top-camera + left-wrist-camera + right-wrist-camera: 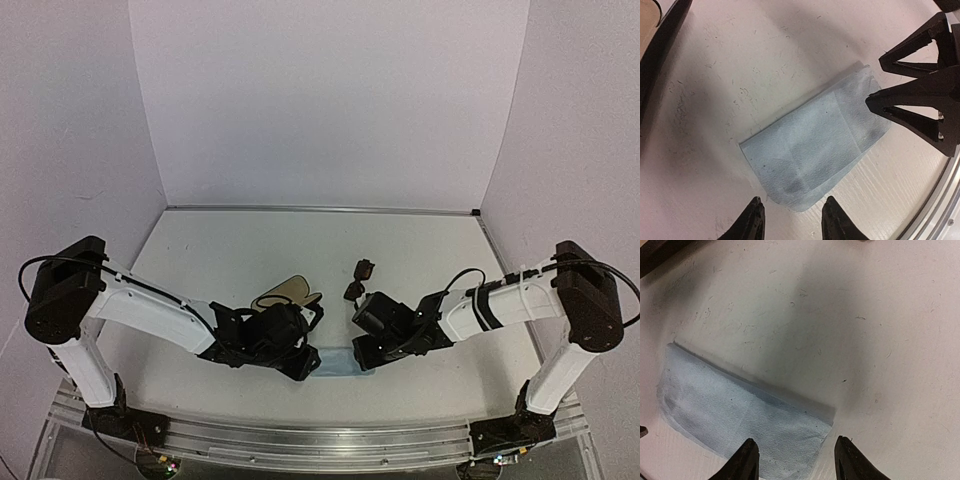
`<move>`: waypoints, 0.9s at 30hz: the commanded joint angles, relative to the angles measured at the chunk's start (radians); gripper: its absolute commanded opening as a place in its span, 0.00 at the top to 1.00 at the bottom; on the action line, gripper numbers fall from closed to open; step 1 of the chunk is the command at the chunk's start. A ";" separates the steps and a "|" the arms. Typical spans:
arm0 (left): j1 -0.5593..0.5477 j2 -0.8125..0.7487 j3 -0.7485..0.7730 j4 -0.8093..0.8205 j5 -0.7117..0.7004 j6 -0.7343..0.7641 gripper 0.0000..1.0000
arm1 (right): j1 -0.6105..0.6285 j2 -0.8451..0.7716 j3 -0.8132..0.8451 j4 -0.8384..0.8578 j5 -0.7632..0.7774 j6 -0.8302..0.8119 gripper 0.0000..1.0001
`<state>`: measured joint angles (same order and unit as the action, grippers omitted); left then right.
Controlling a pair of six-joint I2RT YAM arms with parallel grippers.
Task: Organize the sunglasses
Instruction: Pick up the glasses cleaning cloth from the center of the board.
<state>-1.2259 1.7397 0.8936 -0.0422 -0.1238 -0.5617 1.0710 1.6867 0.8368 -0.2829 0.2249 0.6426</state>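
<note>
- White tabletop (250, 250), scuffed and scratched in both wrist views, stands inside pale lavender walls (330, 100). A metal rail (320, 435) runs along the near edge, where both arm bases are bolted.
- From the overhead view I see both arms folded low, elbows outward. The forearms reach inward so that the wrists nearly meet over the near middle of the table.
- I see the left gripper (306, 366) pitched down at one short end of the cloth (810, 150). Its own camera shows the two dark fingertips (754, 217) parted to a moderate gap. The cloth's end lies flat between them and nothing is clamped.
- I see the right gripper (795, 442) pitched down at the opposite end of the cloth, its fingertips (746, 455) standing apart on either side of one corner. It grips nothing. The left wrist view shows its triangular black fingers at that end; I cannot tell whether the tips touch the fabric.
- The cloth is light blue, folded into a rectangle, and lies flat between the two grippers.
- The sunglasses (354, 290) are small and dark. They lie on the table just beyond the right wrist, right of the case, and apart from both sets of fingers.
- The case (283, 293) is black and lies open with its tan lining upward, just beyond the left wrist.
</note>
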 commanded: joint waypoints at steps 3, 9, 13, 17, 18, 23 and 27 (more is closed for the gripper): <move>0.008 -0.053 0.020 -0.049 -0.112 -0.006 0.54 | -0.009 0.022 0.010 0.036 -0.003 -0.009 0.47; 0.030 -0.002 0.045 -0.039 -0.076 0.012 0.54 | -0.017 0.035 0.005 0.050 -0.010 -0.009 0.47; 0.035 0.025 0.057 -0.027 -0.067 0.017 0.54 | -0.025 0.039 -0.002 0.059 -0.018 -0.011 0.47; 0.044 0.058 0.074 -0.025 -0.047 0.018 0.54 | -0.028 0.048 -0.002 0.061 -0.025 -0.013 0.48; 0.044 0.064 0.078 -0.024 -0.043 0.019 0.54 | -0.028 0.049 -0.002 0.060 -0.027 -0.014 0.48; 0.047 0.087 0.092 -0.019 -0.022 0.020 0.53 | -0.028 0.057 -0.003 0.059 -0.033 -0.015 0.48; 0.048 0.103 0.100 -0.019 -0.006 0.023 0.53 | -0.028 0.066 -0.005 0.060 -0.045 -0.014 0.48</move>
<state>-1.1839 1.8305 0.9443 -0.0776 -0.1516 -0.5495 1.0454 1.7336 0.8364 -0.2478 0.1986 0.6334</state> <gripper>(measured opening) 0.466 0.522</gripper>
